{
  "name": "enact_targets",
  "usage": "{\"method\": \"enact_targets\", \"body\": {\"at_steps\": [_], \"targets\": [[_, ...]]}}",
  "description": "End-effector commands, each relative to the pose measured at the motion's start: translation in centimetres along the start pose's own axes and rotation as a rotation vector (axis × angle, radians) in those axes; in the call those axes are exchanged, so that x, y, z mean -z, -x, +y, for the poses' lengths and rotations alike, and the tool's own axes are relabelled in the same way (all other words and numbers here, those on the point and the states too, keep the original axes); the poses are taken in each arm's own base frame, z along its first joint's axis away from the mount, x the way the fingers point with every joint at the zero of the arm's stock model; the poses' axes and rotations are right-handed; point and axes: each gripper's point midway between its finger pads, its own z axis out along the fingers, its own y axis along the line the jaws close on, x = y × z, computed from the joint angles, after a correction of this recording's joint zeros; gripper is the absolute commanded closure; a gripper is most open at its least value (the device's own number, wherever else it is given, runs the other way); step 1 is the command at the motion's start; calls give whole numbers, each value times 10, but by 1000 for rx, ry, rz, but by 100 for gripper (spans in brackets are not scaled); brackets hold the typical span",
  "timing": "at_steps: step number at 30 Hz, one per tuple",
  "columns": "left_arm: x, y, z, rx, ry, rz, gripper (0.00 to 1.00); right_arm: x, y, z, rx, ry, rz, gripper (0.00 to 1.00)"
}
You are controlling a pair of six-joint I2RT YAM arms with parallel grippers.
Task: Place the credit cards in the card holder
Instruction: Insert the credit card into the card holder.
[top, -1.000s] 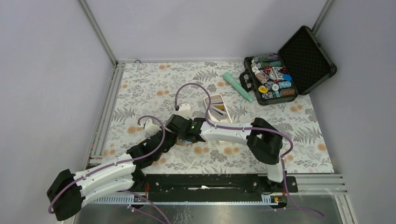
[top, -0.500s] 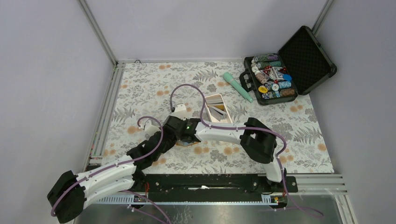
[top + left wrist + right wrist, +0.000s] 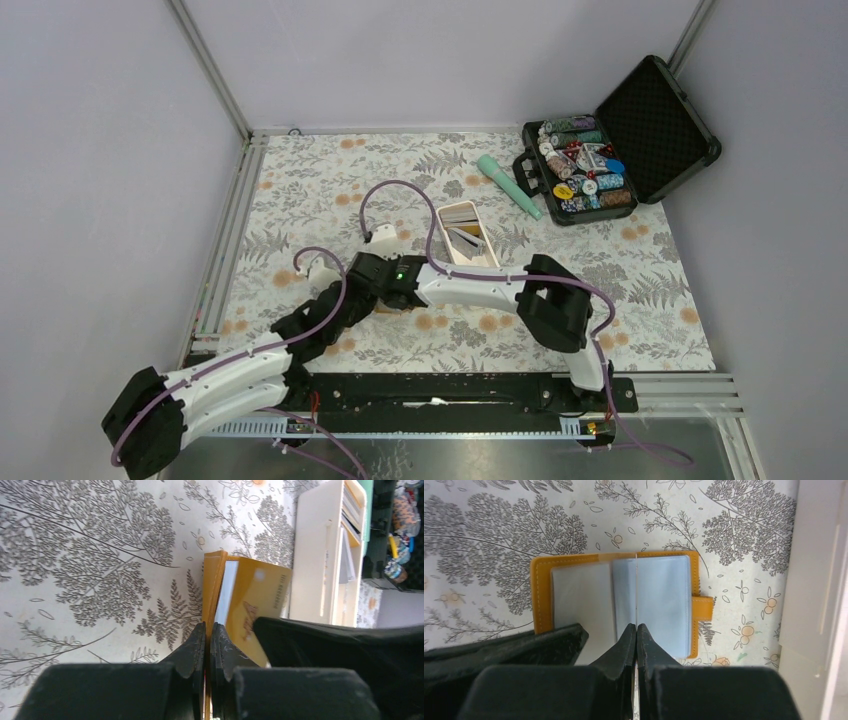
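We see the left fingers clamping the card holder, the right fingers pinching an orange credit card just ahead.

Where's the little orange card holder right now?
The card holder lies open near the middle of the floral table, where the left gripper and right gripper meet. In the right wrist view, the long white tray sits just to its right.
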Motion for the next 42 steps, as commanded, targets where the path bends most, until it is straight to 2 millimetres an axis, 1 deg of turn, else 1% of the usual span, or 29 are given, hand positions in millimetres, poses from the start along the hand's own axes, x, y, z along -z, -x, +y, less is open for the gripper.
{"method": "enact_targets", "body": {"at_steps": [1, 3, 7, 10, 13, 16, 18, 19, 21, 23, 24, 26, 27, 29, 30, 31, 33, 34, 35, 37, 38, 42], "targets": [[-2, 16, -7, -66, 22, -24, 100, 50, 47, -3, -54, 57, -112, 100], [-4, 17, -5, -93, 39, -12, 100, 60, 52, -4, -69, 80, -123, 100], [-7, 18, -7, -146, 42, 13, 100, 72, 58, -6, -112, 127, -143, 100], [-7, 19, -15, -201, 13, 40, 100, 77, 59, -16, -136, 127, -146, 100], [-8, 23, -22, -262, -16, 59, 100, 78, 58, -35, -160, 112, -151, 100], [-12, 27, -30, -338, -53, 113, 100, 80, 56, -60, -177, 91, -155, 100], [-16, 21, -35, -410, -70, 190, 100, 81, 55, -76, -195, 92, -155, 100], [-21, 16, -32, -454, -51, 242, 100, 83, 56, -82, -201, 102, -168, 100], [-26, 6, -33, -537, -34, 348, 96, 89, 57, -93, -213, 115, -199, 100], [-32, 1, -27, -600, 27, 436, 95, 93, 57, -105, -227, 126, -211, 100], [-36, -2, -25, -624, 44, 470, 95, 96, 56, -110, -235, 137, -212, 100], [-42, -1, -24, -645, 69, 488, 92, 99, 55, -120, -248, 147, -216, 100], [-44, 0, -25, -652, 69, 485, 87, 101, 55, -124, -254, 147, -222, 100], [-48, 5, -28, -649, 76, 452, 67, 105, 55, -132, -264, 152, -227, 100], [-48, 9, -29, -647, 80, 433, 60, 107, 55, -134, -270, 153, -230, 100], [-48, 11, -30, -637, 85, 419, 51, 109, 55, -137, -276, 155, -236, 100], [-49, 22, -25, -610, 138, 352, 21, 111, 55, -141, -282, 155, -241, 100], [-47, 25, -23, -591, 151, 327, 10, 112, 55, -142, -283, 155, -244, 100], [-45, 28, -20, -566, 169, 302, 5, 112, 54, -142, -282, 157, -244, 100], [-39, 29, -19, -498, 163, 268, 2, 111, 53, -144, -280, 152, -243, 100], [-37, 28, -23, -456, 135, 245, 1, 111, 53, -145, -281, 150, -243, 100], [-20, 16, -33, -315, 35, 180, 1, 108, 51, -145, -280, 152, -236, 100]]}}
